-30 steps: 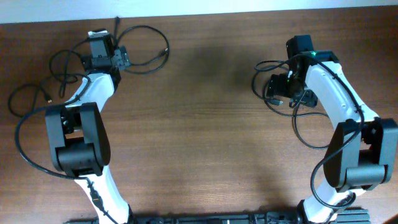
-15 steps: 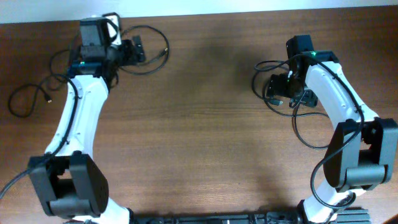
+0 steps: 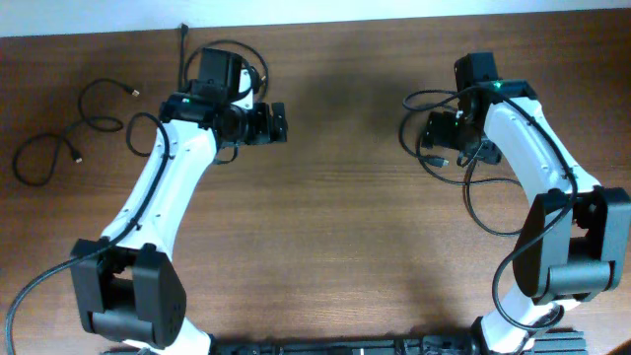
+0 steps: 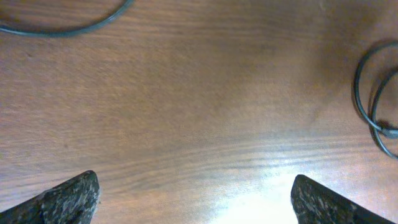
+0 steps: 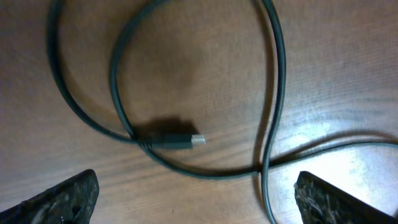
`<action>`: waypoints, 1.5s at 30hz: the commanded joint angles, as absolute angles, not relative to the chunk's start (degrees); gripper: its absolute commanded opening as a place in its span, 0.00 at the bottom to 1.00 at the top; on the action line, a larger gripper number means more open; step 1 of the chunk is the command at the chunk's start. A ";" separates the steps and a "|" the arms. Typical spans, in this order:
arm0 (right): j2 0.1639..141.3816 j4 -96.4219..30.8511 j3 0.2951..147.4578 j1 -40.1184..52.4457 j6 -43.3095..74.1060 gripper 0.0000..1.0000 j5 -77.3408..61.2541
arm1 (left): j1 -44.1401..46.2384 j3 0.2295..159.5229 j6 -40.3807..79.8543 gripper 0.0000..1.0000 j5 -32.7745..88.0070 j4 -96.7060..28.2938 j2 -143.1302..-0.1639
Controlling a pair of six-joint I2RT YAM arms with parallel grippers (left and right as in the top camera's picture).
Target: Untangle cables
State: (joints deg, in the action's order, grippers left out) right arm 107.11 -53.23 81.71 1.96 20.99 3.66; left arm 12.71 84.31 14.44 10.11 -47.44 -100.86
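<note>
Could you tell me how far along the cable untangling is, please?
Looks done: the left cord, middle cord and right cord lie apart. In hand: nothing; left end effector and right end effector are open. Left: the right cord, under the right end effector, crosses itself.

Robotics lab, 2 arms (image 3: 158,197), wooden table (image 3: 335,227)

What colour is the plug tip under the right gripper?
Silver, on a black plug; best in right wrist view.
</note>
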 commanded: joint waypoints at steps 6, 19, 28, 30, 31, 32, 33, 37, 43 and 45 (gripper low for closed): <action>107.24 -51.83 81.62 2.22 21.52 0.99 -4.36 | 15.35 84.38 16.93 0.99 10.76 -47.53 -101.23; 107.09 -52.47 81.65 1.96 21.50 0.95 -35.33 | 15.35 84.38 16.97 0.99 10.76 -47.90 -101.23; 98.30 -58.15 81.65 -2.70 20.80 0.86 -40.10 | 15.35 84.38 17.15 0.99 10.76 -47.48 -101.23; 94.74 -58.59 81.65 -3.29 19.75 0.86 -40.03 | 15.38 84.38 17.19 0.99 10.76 -47.40 -101.23; 92.99 -58.92 81.65 -3.31 19.75 0.86 -40.05 | 15.42 84.38 17.39 0.99 10.81 -47.40 -101.23; 91.18 -59.46 81.65 -3.31 19.77 0.86 -40.10 | 15.64 84.38 17.69 0.99 10.79 -47.37 -101.23; 89.78 -59.99 81.65 -3.29 19.79 0.86 -40.12 | 15.84 84.38 18.55 0.99 10.76 -47.24 -101.23; 83.22 -61.82 81.65 -3.31 19.81 0.85 -40.10 | 17.93 84.38 20.14 0.99 10.76 -46.00 -101.23; 75.72 -62.52 81.65 -3.31 19.79 0.85 -38.85 | 23.94 84.38 20.12 0.99 10.61 -40.29 -101.23; 74.41 -63.57 81.62 -3.31 19.88 0.85 -37.54 | 25.67 84.38 20.10 0.99 8.88 -38.83 -101.23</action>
State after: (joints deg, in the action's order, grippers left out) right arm 76.84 -62.63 81.52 -3.44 20.71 -38.92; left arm 22.76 84.31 19.42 10.09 -40.80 -100.86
